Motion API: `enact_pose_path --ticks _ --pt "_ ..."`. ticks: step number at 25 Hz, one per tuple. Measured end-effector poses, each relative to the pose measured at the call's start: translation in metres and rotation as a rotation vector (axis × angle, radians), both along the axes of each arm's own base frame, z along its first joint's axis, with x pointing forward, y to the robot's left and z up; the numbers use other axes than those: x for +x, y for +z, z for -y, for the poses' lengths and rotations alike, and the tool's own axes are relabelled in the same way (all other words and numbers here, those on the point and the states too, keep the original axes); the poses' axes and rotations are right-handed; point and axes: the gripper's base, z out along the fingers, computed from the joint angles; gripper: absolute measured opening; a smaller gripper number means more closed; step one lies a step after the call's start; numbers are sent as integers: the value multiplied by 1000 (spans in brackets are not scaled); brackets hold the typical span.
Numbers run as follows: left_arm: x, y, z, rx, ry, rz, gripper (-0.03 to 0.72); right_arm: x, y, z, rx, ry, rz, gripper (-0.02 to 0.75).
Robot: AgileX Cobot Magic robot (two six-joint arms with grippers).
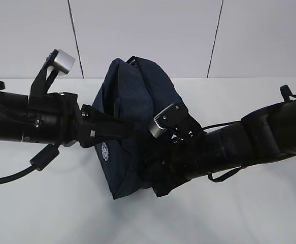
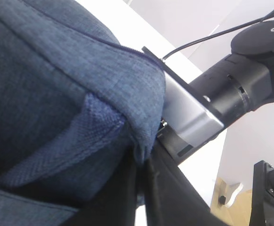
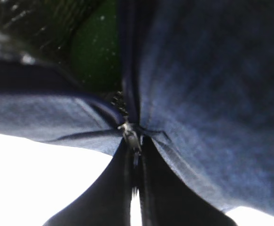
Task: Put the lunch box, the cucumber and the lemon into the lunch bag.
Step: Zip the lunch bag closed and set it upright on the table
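While the left pincer (image 2: 141, 188) clamps the lunch bag (image 1: 132, 101) on the tabletop (image 1: 249, 203), the right pincer (image 3: 136, 188) pinches the zipper pull (image 3: 131, 136) dead ahead; cucumber (image 3: 97, 52) sits inside.

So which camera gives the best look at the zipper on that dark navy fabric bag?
The right wrist view: the small silver zipper slider sits mid-frame, close up though blurry, where the dark navy fabric bag opens. The left wrist view shows only a seam line; the exterior view shows the bag, no zipper.

Lunch bag (image 1: 132, 109) between both arms, cucumber (image 3: 97, 52) inside
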Motion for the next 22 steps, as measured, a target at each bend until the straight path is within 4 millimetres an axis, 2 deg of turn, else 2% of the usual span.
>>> enact_pose_path --ticks 2,5,7,15,22 --pt "0 0 0 0 0 0 -5 0 0 0 0 0 0 104" --pt "0 0 0 0 0 0 -5 1 -1 1 -9 -10 2 25" --pt "0 0 0 0 0 0 -5 1 -1 1 -10 -16 2 8" --pt "0 0 0 1 1 0 -5 1 -1 1 -19 -13 6 8" --pt "1 1 0 -1 2 3 -5 -1 10 5 -69 17 54 8"
